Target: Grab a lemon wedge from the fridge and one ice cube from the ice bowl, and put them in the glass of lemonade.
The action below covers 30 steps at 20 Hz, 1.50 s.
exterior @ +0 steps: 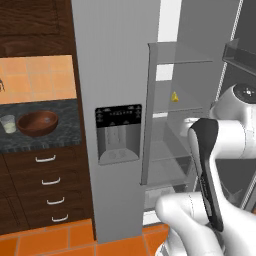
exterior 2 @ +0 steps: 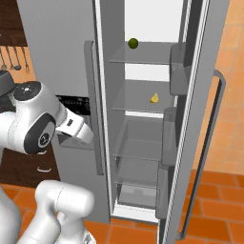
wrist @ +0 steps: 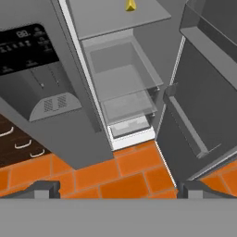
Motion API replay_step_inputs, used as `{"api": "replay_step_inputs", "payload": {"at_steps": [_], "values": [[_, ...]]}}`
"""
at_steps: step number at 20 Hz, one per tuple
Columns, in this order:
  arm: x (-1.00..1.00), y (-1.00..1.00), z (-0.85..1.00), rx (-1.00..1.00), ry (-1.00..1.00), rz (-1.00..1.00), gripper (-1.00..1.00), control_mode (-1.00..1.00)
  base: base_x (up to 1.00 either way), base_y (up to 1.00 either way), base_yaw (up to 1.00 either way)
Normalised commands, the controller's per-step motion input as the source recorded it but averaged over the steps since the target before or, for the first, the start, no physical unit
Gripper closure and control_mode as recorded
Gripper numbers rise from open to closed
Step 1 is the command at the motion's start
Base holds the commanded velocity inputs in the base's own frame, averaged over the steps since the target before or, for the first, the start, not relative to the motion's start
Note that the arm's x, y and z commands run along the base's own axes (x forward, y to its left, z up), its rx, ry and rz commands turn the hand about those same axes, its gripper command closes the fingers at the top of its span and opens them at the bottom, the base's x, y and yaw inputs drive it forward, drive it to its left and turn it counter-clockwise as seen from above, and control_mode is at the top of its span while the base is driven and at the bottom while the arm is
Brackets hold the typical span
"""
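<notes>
1. Gripper (wrist: pixel 118 187) hung spread and empty, its two dark fingertips (wrist: pixel 39 188) wide apart at the bottom of the hand view, with nothing between them but orange floor tile.
2. The fridge (exterior: pixel 115 75) stood with its right door swung fully out, so the shelves lay exposed to the hand; the other door, with the black dispenser panel (exterior: pixel 118 132), was shut and lay to the left of the fingers in the hand view.
3. The lemon wedge (wrist: pixel 131 5) sat alone on a clear shelf well ahead of the fingertips, at the far top edge of the hand's view — apart from them, not yet within reach. In the right base view the wedge (exterior 2: pixel 154 98) rested on the middle shelf, a small dark green round fruit (exterior 2: pixel 133 43) on the shelf above it.
4. The hand pointed down toward the lower bins, so by my reading it needed to lift and push forward to line up with the wedge.
5. The ice bowl (exterior: pixel 38 123) and the glass of lemonade (exterior: pixel 8 124) waited just beside each other on the dark counter, far to the gripper's left — probably set close together so later drops would be short.
</notes>
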Motion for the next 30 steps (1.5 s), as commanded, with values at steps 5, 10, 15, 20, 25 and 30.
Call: {"api": "replay_step_inputs", "payload": {"at_steps": [5,10,15,20,25,30], "values": [[-0.2,0.0,0.0,0.0,0.0,-0.01,-1.0,-1.0,0.0,0.0,0.0],[-0.06,0.03,-0.14,0.0,0.0,0.0,-1.0,-1.0,0.0,0.0,0.0],[-0.01,0.0,-0.09,0.0,0.0,0.0,-1.0,-1.0,0.0,0.0,0.0],[0.0,-0.04,-0.01,0.0,0.0,0.0,-1.0,-1.0,0.0,0.0,0.0],[0.0,0.0,0.0,0.0,0.0,0.0,-1.0,1.0,0.0,-0.73,0.06],[0.0,0.0,0.0,0.0,0.0,0.0,-1.0,1.0,-0.09,-0.07,0.15]]}}
